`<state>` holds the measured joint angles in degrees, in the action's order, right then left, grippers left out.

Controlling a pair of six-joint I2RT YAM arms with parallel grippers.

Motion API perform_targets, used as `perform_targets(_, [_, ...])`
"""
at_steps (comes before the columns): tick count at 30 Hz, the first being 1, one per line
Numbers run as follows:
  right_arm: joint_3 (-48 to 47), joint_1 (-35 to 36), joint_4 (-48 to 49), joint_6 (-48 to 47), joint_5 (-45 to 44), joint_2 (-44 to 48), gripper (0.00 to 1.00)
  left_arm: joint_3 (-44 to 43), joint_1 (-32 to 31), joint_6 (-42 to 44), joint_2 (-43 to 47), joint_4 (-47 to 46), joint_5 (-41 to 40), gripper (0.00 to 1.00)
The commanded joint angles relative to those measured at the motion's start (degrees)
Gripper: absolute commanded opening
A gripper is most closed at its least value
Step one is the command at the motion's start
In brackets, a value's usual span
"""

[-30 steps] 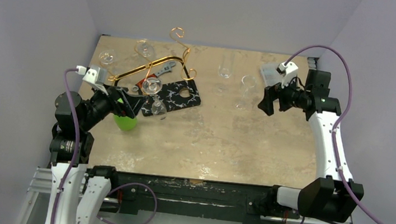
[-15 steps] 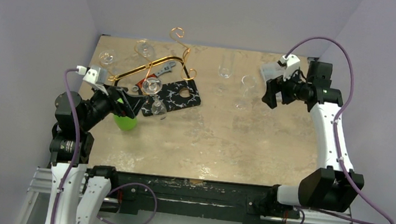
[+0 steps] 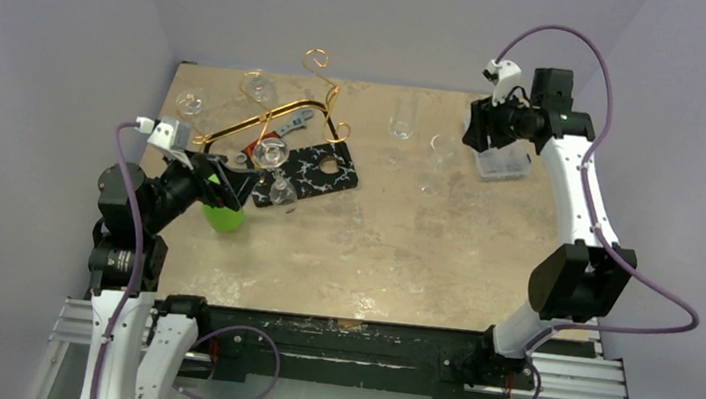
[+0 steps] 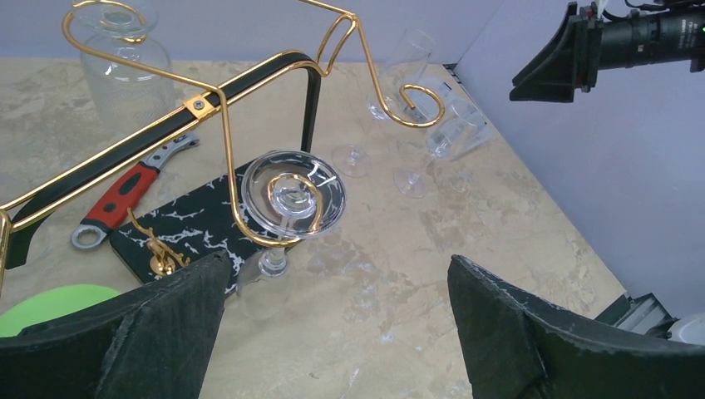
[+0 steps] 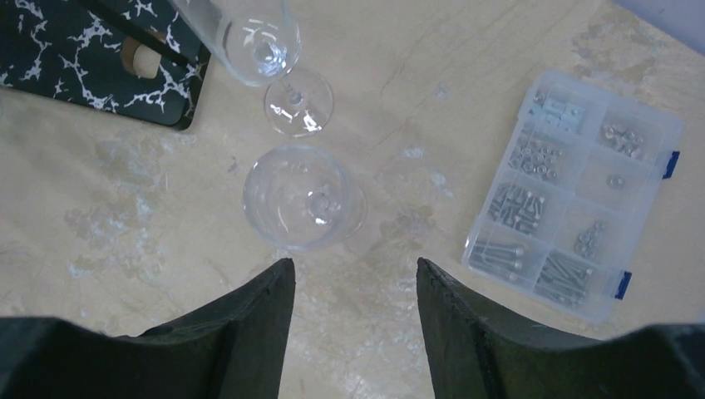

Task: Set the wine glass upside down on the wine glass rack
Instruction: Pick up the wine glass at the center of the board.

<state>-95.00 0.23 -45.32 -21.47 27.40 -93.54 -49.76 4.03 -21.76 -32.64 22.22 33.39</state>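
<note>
Left gripper first: jaws spread wide, gripping nothing, held high just in front of the wine glass rack. Between those open fingers and the rack dangles the hanging wine glass. Its foot is caught in a gold scroll loop and its bowl points down over the black veined board, so that one looks delivered. A red-handled wrench lies under the rack's arched bar.

Now the right gripper, well apart from the rack, off to its right. Its jaws are parted and empty, poised above a standing wine glass. A neighbour glass sits just beside it on the rack side, and a clear parts box lies on the side away from the rack.

This looks like the approach for the next pickup. Done well, the right gripper takes the stem rather than the thin bowl, coming in from the side facing away from the neighbour glass so nothing gets clipped. Then comes a slow flip. The stem should slide into a free loop, away from the occupied one, with the foot resting above the wire before the jaws let go. The left gripper should back straight out, since a nudge could unhook the hanging glass.
</note>
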Motion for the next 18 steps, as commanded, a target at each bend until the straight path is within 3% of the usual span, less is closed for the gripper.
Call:
perform_targets(1, [-6.4, 3.0, -0.7, 2.7, -5.0, -4.6, 0.51, 0.2, -0.2, 1.3, 0.0, -0.6, -0.5, 1.0])
perform_targets(9, [-8.8, 5.3, -0.9, 2.3, -10.8, -9.5, 0.33, 0.2, -0.2, 1.4, 0.3, -0.5, -0.5, 1.0])
perform_targets(18, [-8.1, 6.4, -1.1, 2.0, -12.3, -10.4, 0.24, 0.3, -0.2, 1.3, 0.6, -0.7, -0.4, 1.0])
